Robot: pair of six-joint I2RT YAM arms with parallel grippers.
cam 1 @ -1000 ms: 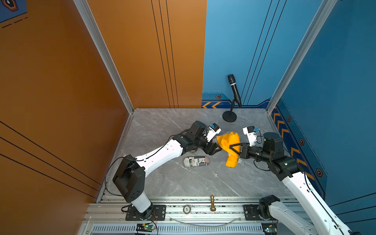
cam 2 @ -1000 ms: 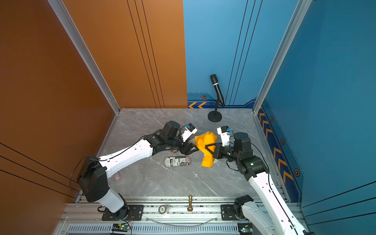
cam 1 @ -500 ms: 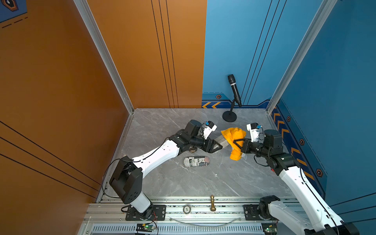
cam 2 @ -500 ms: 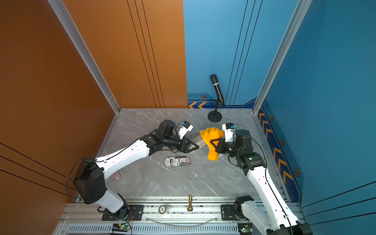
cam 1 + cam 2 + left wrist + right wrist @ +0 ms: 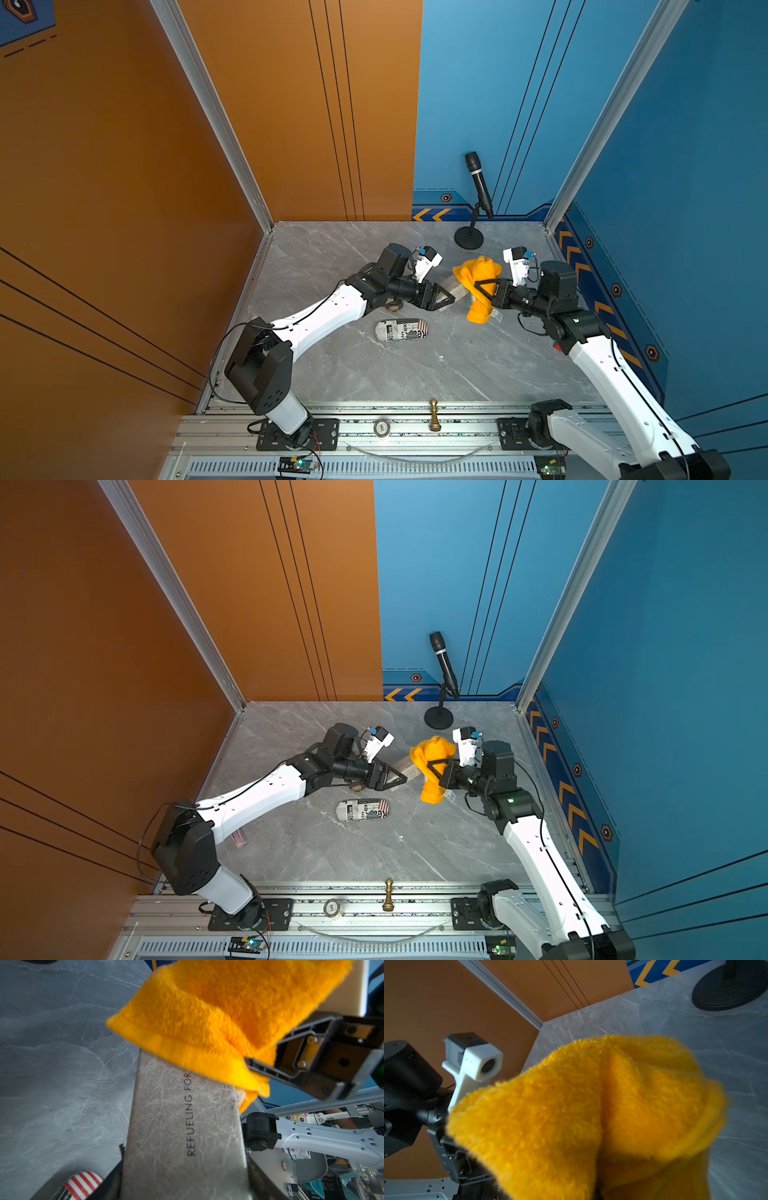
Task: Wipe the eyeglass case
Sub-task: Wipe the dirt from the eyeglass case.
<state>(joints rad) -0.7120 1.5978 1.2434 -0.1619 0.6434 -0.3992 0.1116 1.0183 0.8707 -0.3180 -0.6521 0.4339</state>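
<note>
Low centre, a printed pouch (image 5: pixel 401 331) lay on the table (image 5: pixel 457 365). Mid-frame, the left end effector (image 5: pixel 444 297) clasped the grey eyeglass case (image 5: pixel 182 1126). The right end effector (image 5: pixel 480 290), pinched tight on an orange cloth (image 5: pixel 478 272), draped it over the case's tip.

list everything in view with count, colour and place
eyeglass case: 1, grey, in left claw, cloth over its far end
cloth: 1, orange, in right claw
printed case: 1, newsprint pattern, lying on table
microphone: 1, black, standing at back
chess piece: 1, gold, front rail
round disc: 1, silver, front rail
small object: 1, pink, table edge
table: 1, grey marble
left claw: 1, black, shut on eyeglass case
right claw: 1, black, shut on cloth
</note>
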